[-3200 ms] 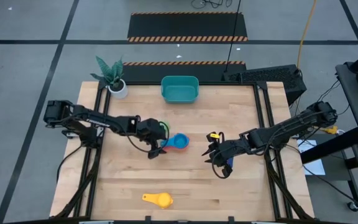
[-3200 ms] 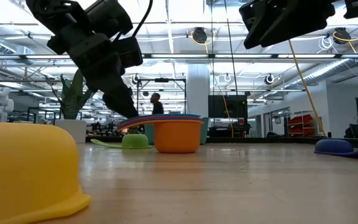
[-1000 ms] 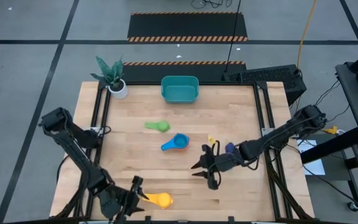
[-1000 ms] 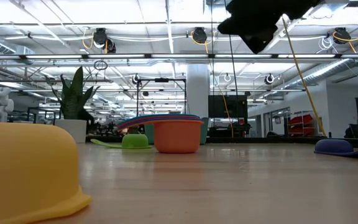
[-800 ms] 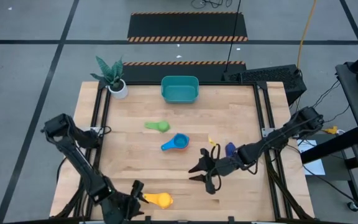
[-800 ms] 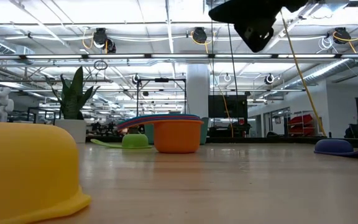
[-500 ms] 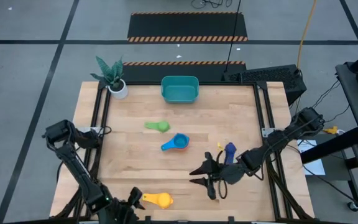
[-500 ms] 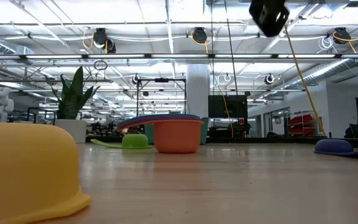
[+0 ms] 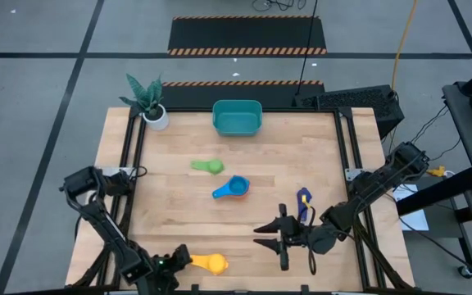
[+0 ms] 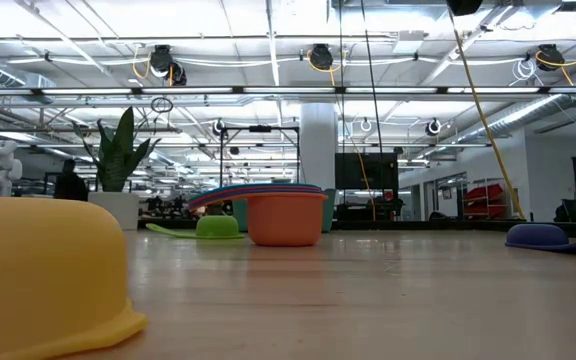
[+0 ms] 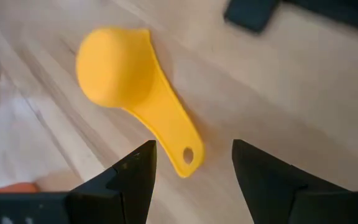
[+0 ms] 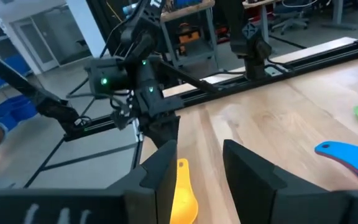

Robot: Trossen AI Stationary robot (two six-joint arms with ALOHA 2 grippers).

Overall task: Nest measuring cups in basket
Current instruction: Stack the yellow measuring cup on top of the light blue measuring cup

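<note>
**Yellow cup framed by the left gripper at the near edge**

Yellow plastic, bowl down, the yellow cup (image 9: 211, 262) lies at the table's near edge, left of centre, its long axis running left to right: handle toward the left, bowl toward the right. The left gripper (image 9: 179, 260) sits just beside the handle end, its fingers (image 11: 132, 177) parted either side of the handle tip and holding nothing.

The right gripper (image 9: 270, 235) hangs over the near right part of the table, aimed leftward toward the yellow cup, fingers spread and empty.

A stack of cups (image 9: 233, 188) with a blue handle stands mid-table, handle pointing left and slightly near. The green cup (image 9: 208, 165) lies farther back and left, handle pointing left. The navy cup (image 9: 303, 197) lies right of the stack, long axis running near to far. The teal basket (image 9: 237, 118) stands at the far edge, centre, with no cups in it.
</note>
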